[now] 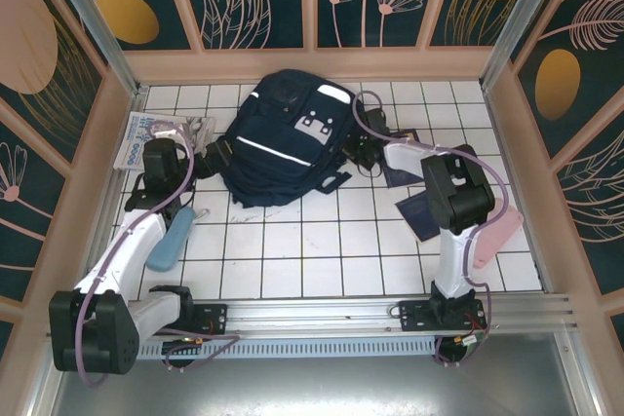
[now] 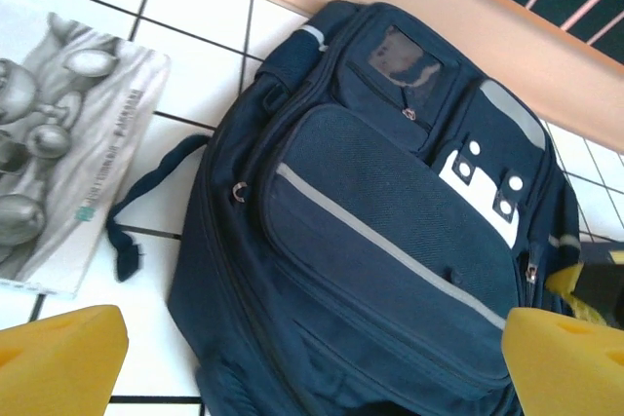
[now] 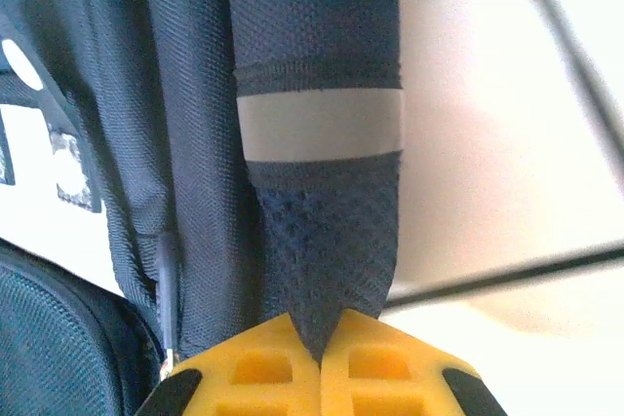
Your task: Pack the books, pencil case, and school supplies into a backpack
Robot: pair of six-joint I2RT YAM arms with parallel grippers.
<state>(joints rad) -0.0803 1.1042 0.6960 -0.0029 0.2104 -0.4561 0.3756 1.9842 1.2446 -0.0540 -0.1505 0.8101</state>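
Top external view. The backpack [image 1: 283, 138] lies front-up on the far middle of the tiled tabletop [image 1: 292, 250]. Its long axis runs far to near: the top end points at the far edge and the bottom end leans a little toward the left edge. We note the white-and-blue book [image 1: 136, 138] flat by the far-left corner. Two navy books [image 1: 417, 204] lie toward the right edge, near the right arm. The left gripper [image 1: 210, 158] sits just beside the backpack's left side. The right gripper [image 1: 356, 148] is at its right side.

Left wrist view. The backpack [image 2: 390, 231] lies diagonally across the frame, its top toward the far wall. The left gripper [image 2: 312, 372] is released: the yellow fingertips [image 2: 58, 358] stand wide apart and nothing is between them. The book [image 2: 68, 163] lies on the tiles left of the bag, apart from it.

Right wrist view. The right gripper [image 3: 320, 362] is clenched on a navy strap [image 3: 317, 241] of the backpack. The strap runs straight away from the fingers and a pale band crosses it.
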